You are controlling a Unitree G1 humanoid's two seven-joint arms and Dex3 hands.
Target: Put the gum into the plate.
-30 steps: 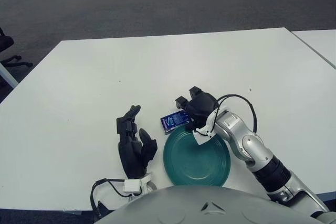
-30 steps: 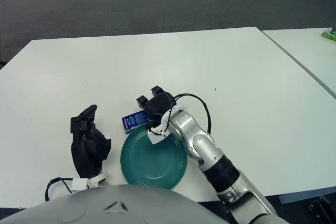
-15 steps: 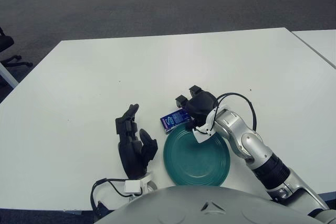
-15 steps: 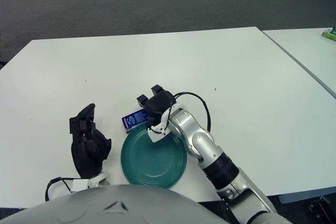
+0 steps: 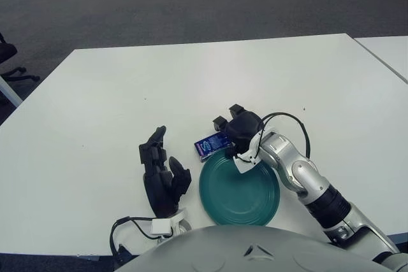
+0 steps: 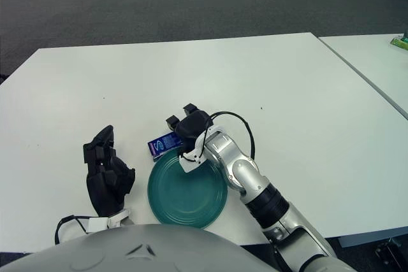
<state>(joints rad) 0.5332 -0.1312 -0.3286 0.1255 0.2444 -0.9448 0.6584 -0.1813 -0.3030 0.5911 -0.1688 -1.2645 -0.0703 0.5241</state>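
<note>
A round teal plate (image 5: 239,190) sits on the white tabletop (image 5: 191,87) close to its near edge, a little right of the middle. Nothing lies inside it; its dished centre shows bare all the way across.

The gum (image 5: 211,145), a small blue pack with a pale label, lies flat on the tabletop just beyond the plate's far-left rim. Its near corner comes right up to the rim, and whether the two touch cannot be told. The pack is outside the plate.

The right hand (image 5: 236,127) is at the gum's right end, above the plate's far rim, with the silver forearm running back toward the near-right corner of the tabletop and a black cable looping over the wrist. Its dark fingers (image 6: 172,121) curl downward around the pack's right end; whether they actually press on it or only bracket it cannot be told, since the palm hides the contact.

The left hand (image 5: 160,173) shows to the left of the plate, near the tabletop's near edge, palm turned inward with its fingers loosely spread and holding nothing.
</note>
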